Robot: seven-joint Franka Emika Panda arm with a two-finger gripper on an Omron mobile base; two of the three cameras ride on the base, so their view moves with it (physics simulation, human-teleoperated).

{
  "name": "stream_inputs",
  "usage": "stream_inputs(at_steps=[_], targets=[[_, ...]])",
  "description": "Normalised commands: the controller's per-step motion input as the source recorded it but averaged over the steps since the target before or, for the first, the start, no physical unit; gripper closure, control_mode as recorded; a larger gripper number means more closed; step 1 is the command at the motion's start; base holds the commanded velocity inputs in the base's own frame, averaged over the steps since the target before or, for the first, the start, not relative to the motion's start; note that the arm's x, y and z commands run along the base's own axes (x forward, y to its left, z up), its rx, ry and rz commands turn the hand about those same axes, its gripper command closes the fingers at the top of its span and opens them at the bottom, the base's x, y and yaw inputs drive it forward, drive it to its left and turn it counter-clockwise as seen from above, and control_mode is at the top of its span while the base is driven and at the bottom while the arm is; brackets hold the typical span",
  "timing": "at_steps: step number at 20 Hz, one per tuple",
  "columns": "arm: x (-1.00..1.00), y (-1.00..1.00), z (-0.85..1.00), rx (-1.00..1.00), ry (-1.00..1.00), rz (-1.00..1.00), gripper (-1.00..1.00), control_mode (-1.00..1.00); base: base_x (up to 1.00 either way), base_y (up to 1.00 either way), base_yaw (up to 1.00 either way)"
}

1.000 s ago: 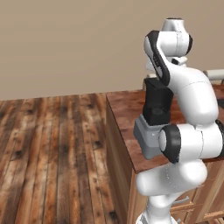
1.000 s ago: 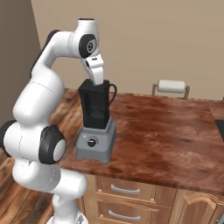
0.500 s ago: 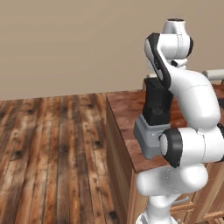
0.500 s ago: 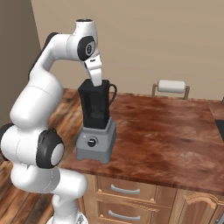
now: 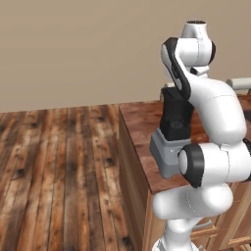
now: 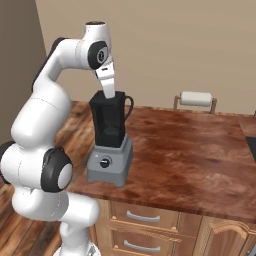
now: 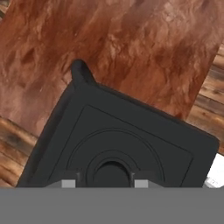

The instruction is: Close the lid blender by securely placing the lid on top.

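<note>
Blender [image 6: 111,145] sits at the counter's [image 6: 200,160] left front corner, lid [image 7: 131,140] apparently seated on the jar. Gripper [image 6: 109,92] hovers just above; finger spread can't be told. Next: draw back, away from the blender.

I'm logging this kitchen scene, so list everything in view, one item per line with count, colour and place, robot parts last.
blender: one, grey base with a round black knob, black jar with a handle, standing at the near left corner of the counter.
lid: one, black, square with rounded corners, seen from straight above in the hand view; whether it is fully seated on the jar cannot be told.
counter: one, reddish-brown top over wooden drawers with silver handles.
paper towel holder: one, white roll on a wooden stand, at the far edge of the counter.
floor: dark wooden planks, left of the counter.
wall: beige, behind everything.
gripper: one, white, just above the jar's rim.
</note>
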Motion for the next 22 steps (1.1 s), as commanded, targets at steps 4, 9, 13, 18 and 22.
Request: stream_inputs(at_steps=[4, 9, 13, 18, 22], targets=[[0.00, 0.00, 0.00, 0.02, 0.00, -0.02, -1.00, -1.00, 0.00, 0.00, 0.00], [-0.17, 0.00, 0.00, 0.02, 0.00, 0.00, -1.00, -1.00, 0.00, 0.00, 0.00], [-0.37, 0.00, 0.00, 0.02, -0.04, 0.00, -1.00, -1.00, 0.00, 0.00, 0.00], [-0.50, 0.00, 0.05, 0.02, -0.09, 0.00, -1.00, -1.00, 0.00, 0.00, 0.00], [-0.68, 0.00, 0.21, 0.00, -0.19, 0.00, -1.00, -1.00, 0.00, 0.00, 0.00]])
